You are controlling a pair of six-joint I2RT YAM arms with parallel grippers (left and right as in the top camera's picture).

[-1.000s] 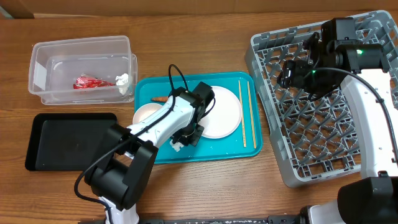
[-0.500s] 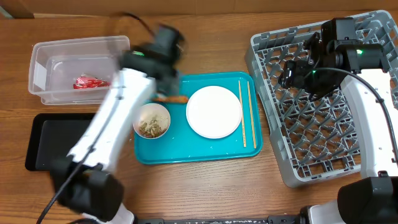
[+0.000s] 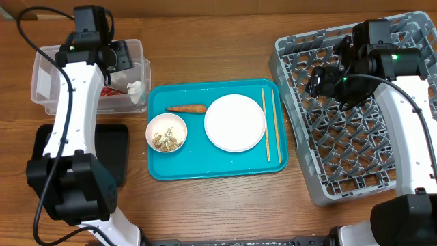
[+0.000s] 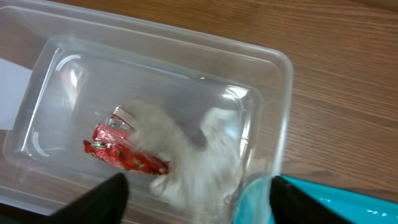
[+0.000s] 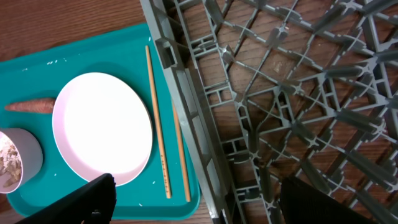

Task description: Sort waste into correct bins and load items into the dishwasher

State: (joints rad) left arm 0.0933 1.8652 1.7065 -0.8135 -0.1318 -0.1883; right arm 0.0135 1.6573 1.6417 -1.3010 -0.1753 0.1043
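My left gripper (image 3: 117, 57) hangs open over the clear tub (image 3: 51, 85) at the back left. In the left wrist view its fingers (image 4: 104, 199) stand wide apart above the tub (image 4: 283, 93). A blurred white tissue (image 4: 186, 155) shows below them beside the red wrapper (image 4: 124, 155). On the teal tray (image 3: 205, 167) lie a carrot piece (image 3: 186, 108), a small bowl of food scraps (image 3: 166, 132), the white plate (image 3: 235, 122) and the chopsticks (image 3: 270, 123). My right gripper (image 3: 321, 78) is open and empty over the grey dish rack (image 3: 355, 137). Its wrist view shows the plate (image 5: 102, 127) and chopsticks (image 5: 157, 124).
The black tray (image 3: 113, 154) lies in front of the tub, partly under my left arm. The rack's near wall (image 5: 186, 93) borders the teal tray (image 5: 124, 199). Bare wooden table runs along the front edge.
My left arm swung from the teal tray to the clear tub with a white tissue, then opened its jaws and let the tissue go. The right arm has not moved.
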